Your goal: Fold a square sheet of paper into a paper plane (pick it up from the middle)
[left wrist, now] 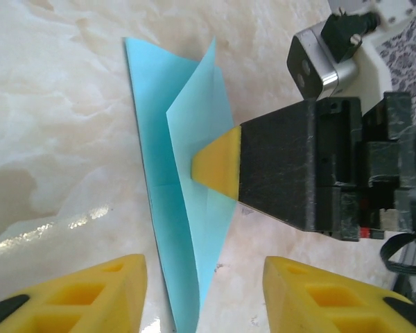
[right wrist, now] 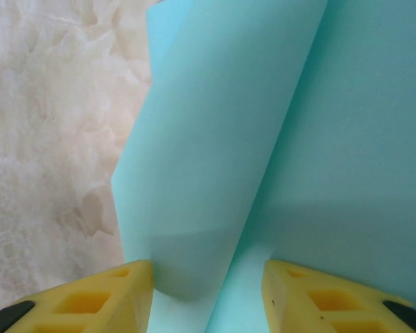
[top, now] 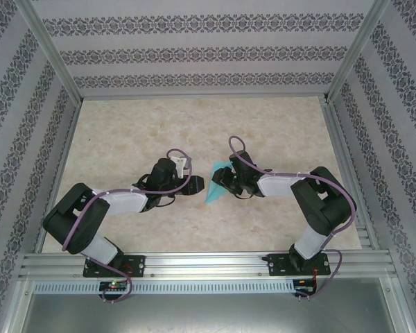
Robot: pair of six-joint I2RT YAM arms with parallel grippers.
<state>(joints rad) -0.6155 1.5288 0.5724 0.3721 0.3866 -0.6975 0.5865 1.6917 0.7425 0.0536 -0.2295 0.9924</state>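
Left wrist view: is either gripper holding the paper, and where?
Nothing looks gripped. Left gripper open beside the folded paper; right gripper open around its raised flap.

Our arms bend inward, elbows out, wrists facing each other; our left tool (top: 197,184) has its fingers parted; our right tool (top: 220,182) likewise, tips close to its neighbour's.

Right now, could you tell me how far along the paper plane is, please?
Done: the sheet of paper is already folded into a long pointed shape. In hand: the right gripper presses on it while one flap stands up; the left gripper is open beside it. Left: creasing that flap flat, probably further folds.
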